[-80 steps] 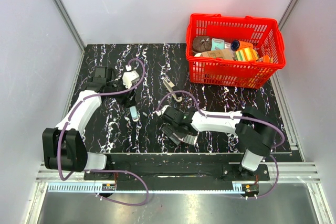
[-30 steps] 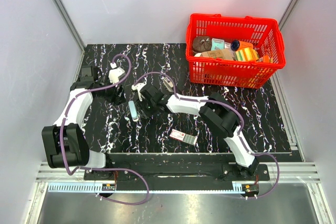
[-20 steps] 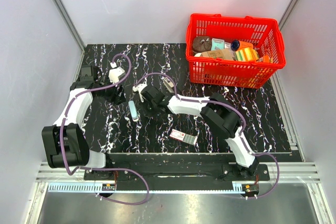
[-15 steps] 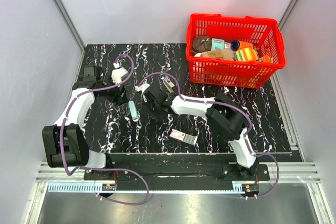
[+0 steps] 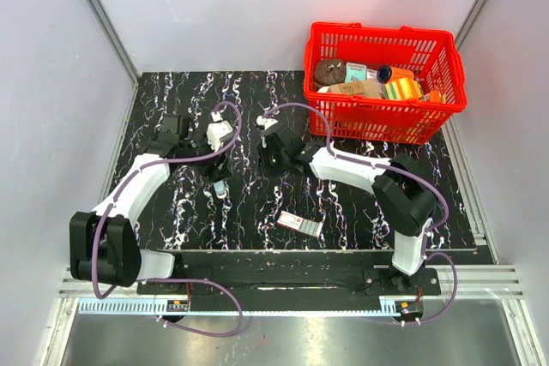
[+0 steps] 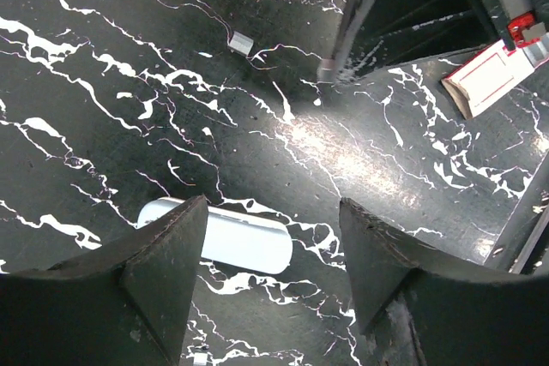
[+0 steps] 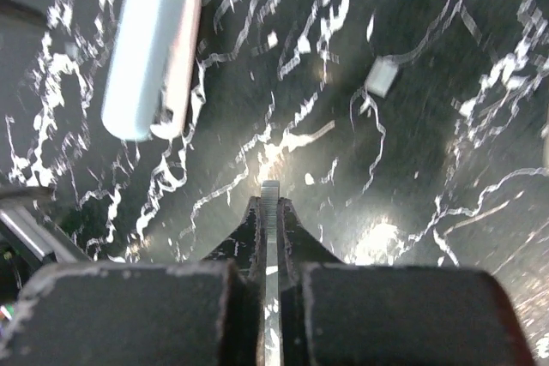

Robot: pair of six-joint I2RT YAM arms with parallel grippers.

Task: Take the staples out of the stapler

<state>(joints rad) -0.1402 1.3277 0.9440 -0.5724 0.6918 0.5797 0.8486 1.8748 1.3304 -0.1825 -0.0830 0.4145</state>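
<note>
A thin ribbed strip of silvery staples (image 7: 271, 191) sticks out between the jaws of my right gripper (image 7: 271, 205), which is shut on it just above the black marbled table. In the top view the right gripper (image 5: 274, 159) is at mid-table, left of the basket. The stapler is partly hidden under the left gripper there and shows in both wrist views. My left gripper (image 6: 273, 207) stands open with nothing between its fingers. It hovers just over the pale blue-white stapler (image 6: 244, 244), to the right gripper's left (image 5: 218, 167).
The stapler (image 5: 221, 186) lies under the left gripper. A small loose staple piece (image 7: 382, 77) rests on the table. A pink-and-white box (image 5: 300, 223) lies near the front edge. A red basket (image 5: 386, 123) full of items stands at the back right.
My right gripper has shut and moved from beside the stapler toward the back right. The left gripper has swung right, closer to the stapler, still open.
</note>
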